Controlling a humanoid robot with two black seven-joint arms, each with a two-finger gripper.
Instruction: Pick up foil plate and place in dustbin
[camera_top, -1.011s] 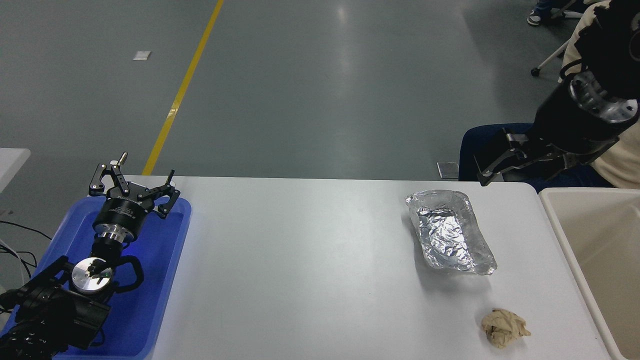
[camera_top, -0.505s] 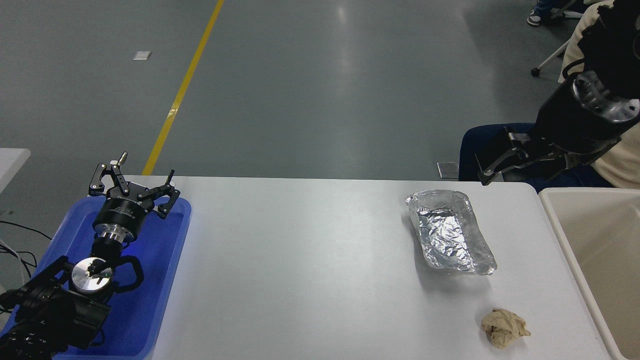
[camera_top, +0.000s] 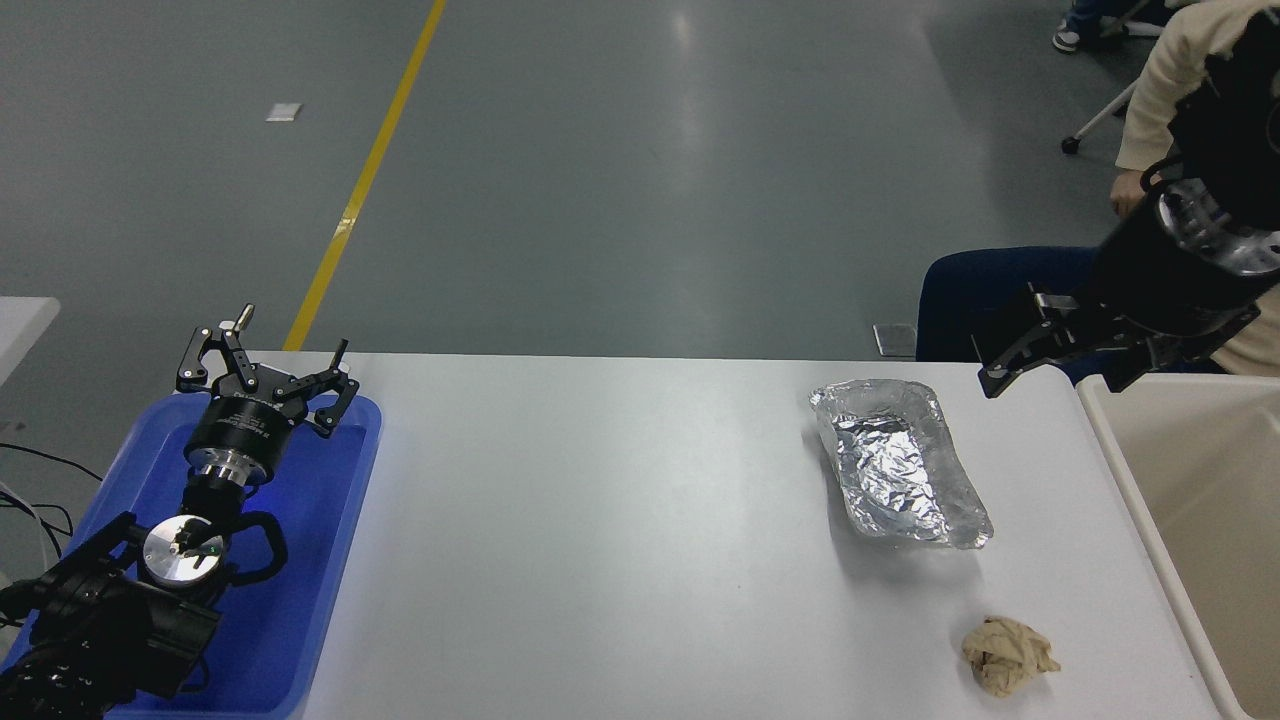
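foil plate (camera_top: 900, 463) on table, R claw (camera_top: 1060, 360) wide, up-right of it, apart

foil plate (camera_top: 900, 465) on table (camera_top: 620, 520), dustbin (camera_top: 1190, 480) right

No text, brand or number could be read anywhere; faint pale print on the left hand (camera_top: 262, 372) body was too small to make out.
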